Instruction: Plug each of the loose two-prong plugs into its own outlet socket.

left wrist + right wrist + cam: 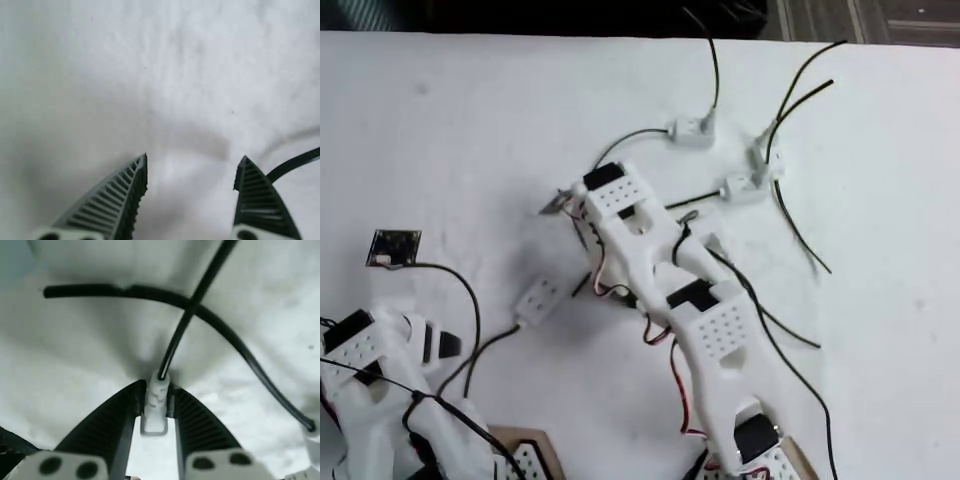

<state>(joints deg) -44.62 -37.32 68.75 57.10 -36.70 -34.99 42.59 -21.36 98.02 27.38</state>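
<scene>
White desk [440,130], cords [716,70] scattered. Right jaws clenched on plug [155,412], mid-desk, cord [190,315] trailing off; left jaws released, low over desk. Prob best: keep prongs level, line up w/ socket block [538,298], push straight, no twist.

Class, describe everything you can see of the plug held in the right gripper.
The plug is small, white and plastic-looking, with ribbed sides. It is pinched between the right gripper's two dark ribbed fingers. A black cord leaves its far end and crosses another black cable over the white table. Its prongs are hidden.
</scene>
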